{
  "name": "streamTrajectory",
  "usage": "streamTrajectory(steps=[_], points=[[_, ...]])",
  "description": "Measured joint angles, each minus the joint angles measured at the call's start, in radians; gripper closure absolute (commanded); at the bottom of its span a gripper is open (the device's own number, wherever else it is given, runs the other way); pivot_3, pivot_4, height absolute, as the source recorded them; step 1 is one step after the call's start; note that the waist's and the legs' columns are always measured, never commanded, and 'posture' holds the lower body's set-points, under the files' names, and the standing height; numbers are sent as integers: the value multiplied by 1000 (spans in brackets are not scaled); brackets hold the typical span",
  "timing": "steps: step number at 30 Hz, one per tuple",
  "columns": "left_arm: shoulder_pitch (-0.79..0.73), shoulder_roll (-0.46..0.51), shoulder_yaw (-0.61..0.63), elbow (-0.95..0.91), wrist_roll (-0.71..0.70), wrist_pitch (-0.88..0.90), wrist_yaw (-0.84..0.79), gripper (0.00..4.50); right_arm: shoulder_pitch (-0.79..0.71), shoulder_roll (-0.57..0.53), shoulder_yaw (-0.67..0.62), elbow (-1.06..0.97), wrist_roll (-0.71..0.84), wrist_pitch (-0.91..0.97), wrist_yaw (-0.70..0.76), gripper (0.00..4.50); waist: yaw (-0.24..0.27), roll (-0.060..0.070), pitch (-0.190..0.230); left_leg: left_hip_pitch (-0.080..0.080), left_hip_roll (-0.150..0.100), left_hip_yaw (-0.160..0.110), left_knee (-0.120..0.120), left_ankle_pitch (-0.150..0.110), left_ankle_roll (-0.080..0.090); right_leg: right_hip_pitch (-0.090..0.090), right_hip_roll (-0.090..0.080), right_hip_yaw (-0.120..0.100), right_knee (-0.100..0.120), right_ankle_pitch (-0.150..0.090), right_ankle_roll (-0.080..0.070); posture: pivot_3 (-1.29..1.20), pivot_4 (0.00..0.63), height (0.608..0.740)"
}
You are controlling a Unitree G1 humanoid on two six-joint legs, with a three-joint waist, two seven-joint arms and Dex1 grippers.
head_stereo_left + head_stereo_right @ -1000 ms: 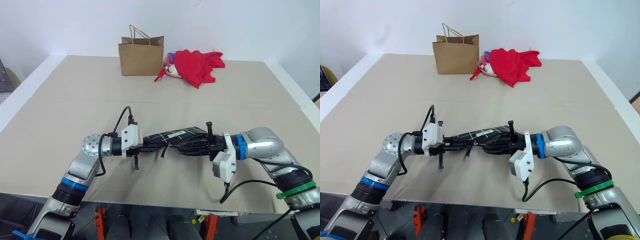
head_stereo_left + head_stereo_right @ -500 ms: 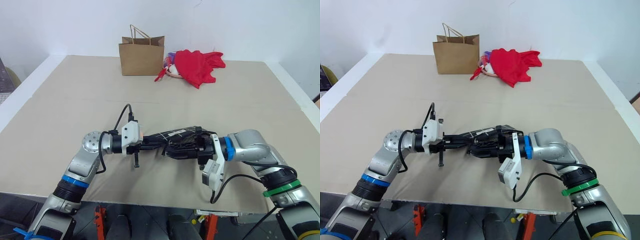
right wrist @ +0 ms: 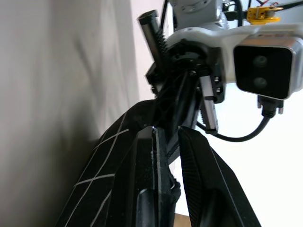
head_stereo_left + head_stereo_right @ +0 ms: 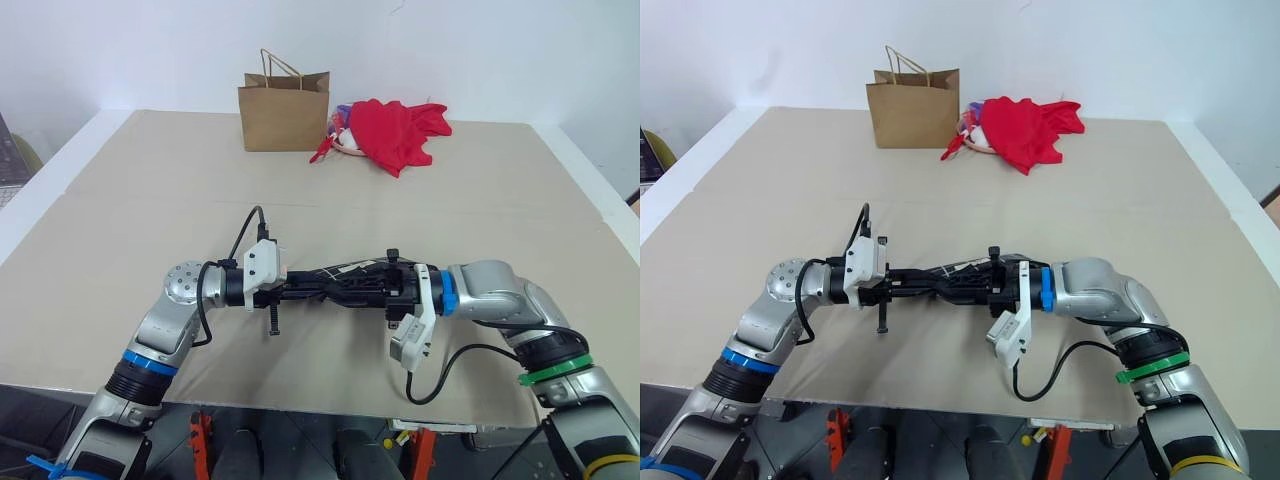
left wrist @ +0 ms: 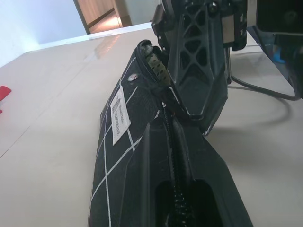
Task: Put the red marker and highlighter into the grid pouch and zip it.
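The grid pouch (image 4: pixel 340 283) hangs stretched between the two arms just above the near part of the desk (image 4: pixel 120 230), with both tools reaching in from opposite ends. The left tool (image 4: pixel 297 287) is clamped fully shut on the pouch's left end, which reads as an anchor: it keeps the fabric taut so the zipper has something to pull against. The right tool (image 4: pixel 385 287) meets the pouch from the other side, its fingers nearly together along the zipper line. In the left wrist view the zipper teeth run straight up to where those fingers (image 5: pixel 199 80) sit; whether they have the pull pinched I cannot tell. The white label (image 5: pixel 120 120) faces outward on the side panel.

Neither pen shows, so by my judgement the red marker and highlighter are already inside, and zipping is the step in hand.

Nothing stands between the arms and the pouch. Well beyond, at the far edge of the desk, a brown paper bag (image 4: pixel 283 112) stands upright, with a heap of red cloth (image 4: pixel 395 130) just beside it, both well clear of the work.
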Motion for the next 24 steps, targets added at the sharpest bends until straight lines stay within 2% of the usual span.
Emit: streamTrajectory(steps=[16,17,18,20,24], points=[[0,-5,0,0,-2,0,17,4500,10,-31,-3,0,-120,0,-127,3791,0,0,0,0,0,0,0,0,0,0,0,0,0,0,0,0,150,740],[0,-5,0,0,-2,0,18,4500,10,-31,-3,0,-124,4,-130,3274,0,0,0,0,0,0,0,0,0,0,0,0,0,0,0,0,150,740],[0,-5,0,0,-2,0,18,4500,10,-31,-3,0,-127,5,-132,3200,0,0,0,0,0,0,0,0,0,0,0,0,0,0,0,0,150,740],[0,-5,0,0,-2,1,17,4500,11,-31,-3,-3,-135,9,-151,2340,0,0,0,0,0,0,0,0,0,0,0,0,0,0,0,0,150,740],[0,-4,1,0,-2,1,17,4500,30,-51,0,-12,-102,24,-153,2340,0,0,0,0,0,0,0,0,0,0,0,0,0,0,0,0,150,740]])
